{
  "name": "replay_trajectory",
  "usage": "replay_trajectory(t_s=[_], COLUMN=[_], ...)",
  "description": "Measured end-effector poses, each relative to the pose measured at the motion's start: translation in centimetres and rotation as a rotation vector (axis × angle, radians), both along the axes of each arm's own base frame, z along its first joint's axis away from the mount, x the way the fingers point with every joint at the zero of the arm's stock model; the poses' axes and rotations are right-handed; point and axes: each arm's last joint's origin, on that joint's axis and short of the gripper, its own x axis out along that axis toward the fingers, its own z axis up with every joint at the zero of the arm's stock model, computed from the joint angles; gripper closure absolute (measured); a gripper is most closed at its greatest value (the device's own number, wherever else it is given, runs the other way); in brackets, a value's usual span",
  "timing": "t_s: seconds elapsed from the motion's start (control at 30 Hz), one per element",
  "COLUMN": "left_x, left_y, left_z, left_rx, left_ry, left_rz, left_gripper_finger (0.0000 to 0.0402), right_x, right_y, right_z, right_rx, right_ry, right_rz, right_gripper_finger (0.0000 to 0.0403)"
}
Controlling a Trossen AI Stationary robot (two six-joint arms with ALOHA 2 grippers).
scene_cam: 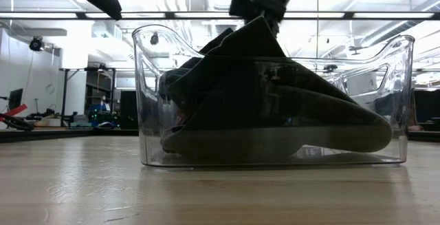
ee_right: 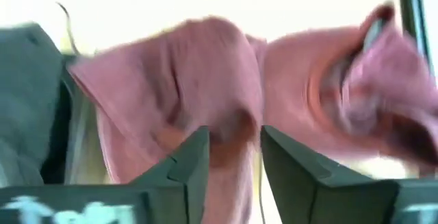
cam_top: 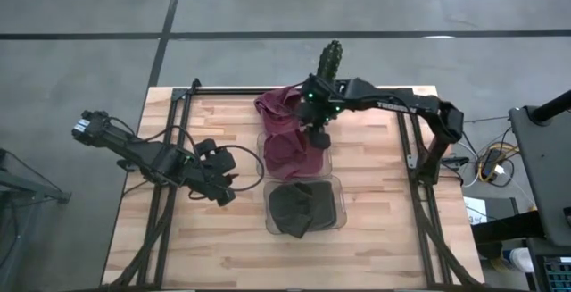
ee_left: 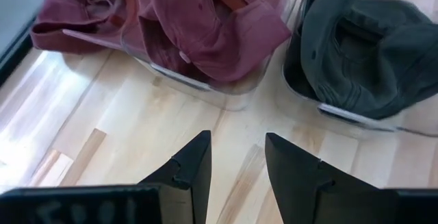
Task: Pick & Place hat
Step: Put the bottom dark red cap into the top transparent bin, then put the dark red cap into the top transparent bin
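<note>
Left arm was stretched low across the table's left side | left gripper point(cam_top: 225, 196) was held parted | right arm was reached inward, wrist bent down | right gripper point(cam_top: 318, 137) was held slightly parted

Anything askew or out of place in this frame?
Yes: the maroon hat spills over the far rim of its clear bin onto the table, under the right gripper. The dark hat sits in its bin but pokes up above the rim.

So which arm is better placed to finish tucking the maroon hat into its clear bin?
The right. Its gripper is directly over the maroon fabric hat, which spills over the clear plastic bin. The left gripper sits on the table's left side, apart from both bins, fingers open and empty.
</note>
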Motion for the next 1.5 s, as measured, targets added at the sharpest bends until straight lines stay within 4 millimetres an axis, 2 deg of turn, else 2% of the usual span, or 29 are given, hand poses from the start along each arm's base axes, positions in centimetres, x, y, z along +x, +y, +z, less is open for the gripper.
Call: replay_trajectory(t_s=[0.17,0.37,0.57,0.9,1.23,1.43,1.5], left_x=[0.1,0.2,0.2,0.2,0.2,0.2,0.2], left_y=[0.1,0.1,0.1,0.1,0.1,0.3,0.5], left_z=[0.1,0.1,0.2,0.2,0.2,0.3,0.3], left_rx=[0.032,0.032,0.031,0.041,0.056,0.153,0.202], left_ry=[-0.027,-0.034,-0.037,-0.039,-0.039,-0.044,-0.053], left_rz=[0.022,0.023,0.024,0.026,0.025,0.025,0.041], left_gripper_finger=[0.0271,0.0271,0.0271,0.0271,0.0271,0.0271,0.0271], right_x=[1.7,3.2,4.1,4.7,2.5,1.2,1.0], right_y=[1.5,0.7,0.4,0.1,0.8,1.2,0.7], right_z=[0.3,-1.7,-3.9,-5.6,-1.4,1.8,2.5], right_rx=[-0.105,-0.141,-0.118,-0.098,-0.114,-0.136,-0.148], right_ry=[-0.089,-0.082,-0.030,0.015,-0.048,-0.158,-0.196], right_rz=[0.020,-0.009,-0.018,-0.027,-0.030,-0.058,-0.135], right_gripper_finger=[0.0323,0.0388,0.0394,0.0394,0.0394,0.0394,0.0394])
